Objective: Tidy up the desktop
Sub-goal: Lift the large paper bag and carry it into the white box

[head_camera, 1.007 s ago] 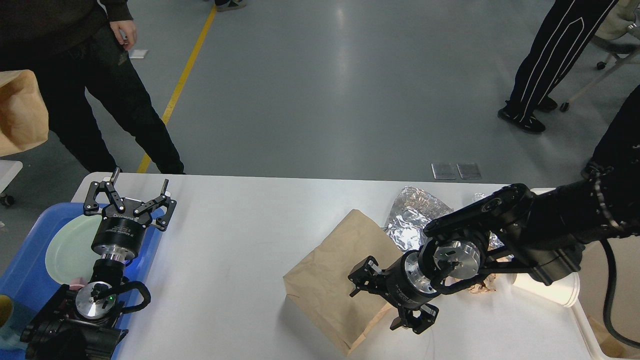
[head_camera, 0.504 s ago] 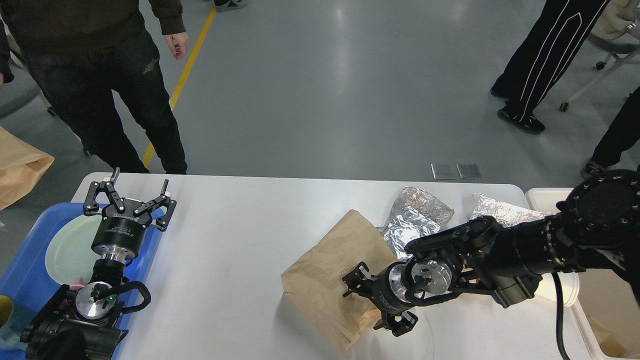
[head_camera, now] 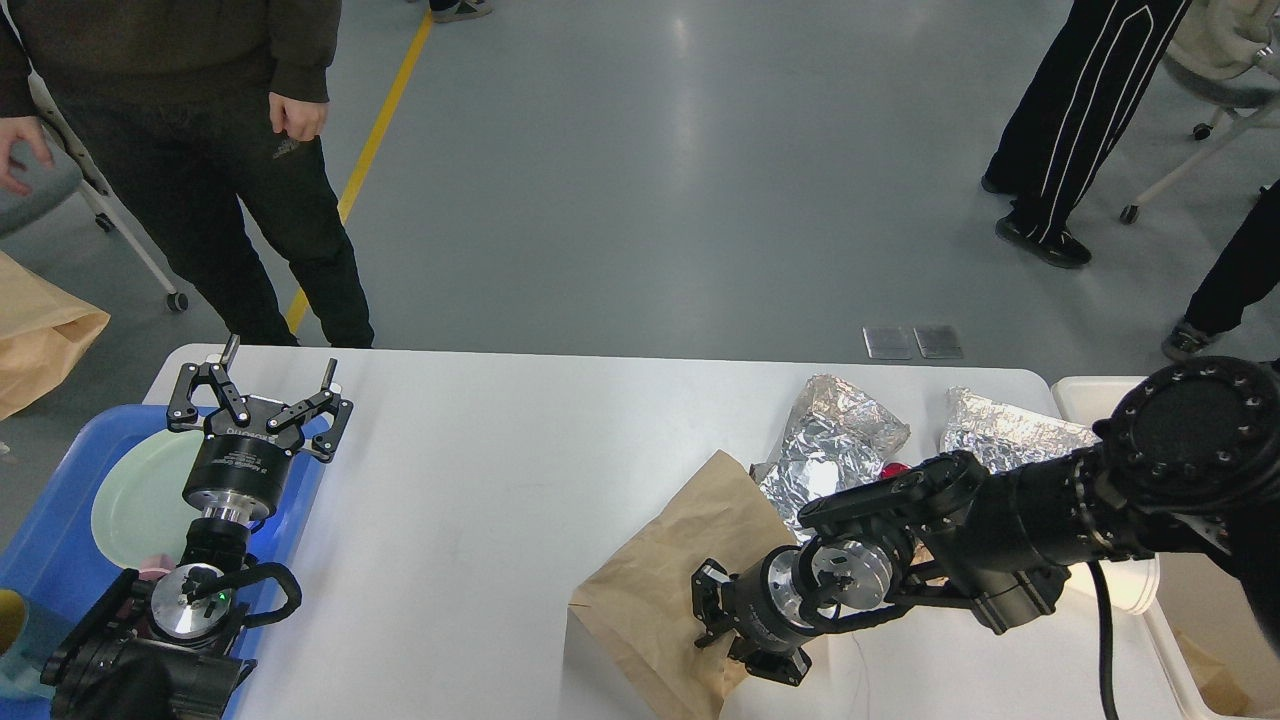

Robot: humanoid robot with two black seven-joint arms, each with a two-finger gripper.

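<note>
Only one view here, from my head looking down. The big white rectangular desktop [head_camera: 480, 500] with rounded corners fills the lower half. My right gripper [head_camera: 715, 620] is right at the crumpled brown paper bag [head_camera: 670, 590], pressed onto its right edge; it's end-on and dark, so I can't tell if the fingers are apart or clamped on paper. The bag's long axis runs diagonally, from near-left up toward two crinkled silver foil wrappers [head_camera: 825, 445] behind it. My left gripper [head_camera: 262, 385] hovers with fingers spread wide over the blue plastic tray [head_camera: 50, 540] holding a pale green plate [head_camera: 135, 495], well away. So the right arm's clearly nearer, and I reckon the bag is its job.
</note>
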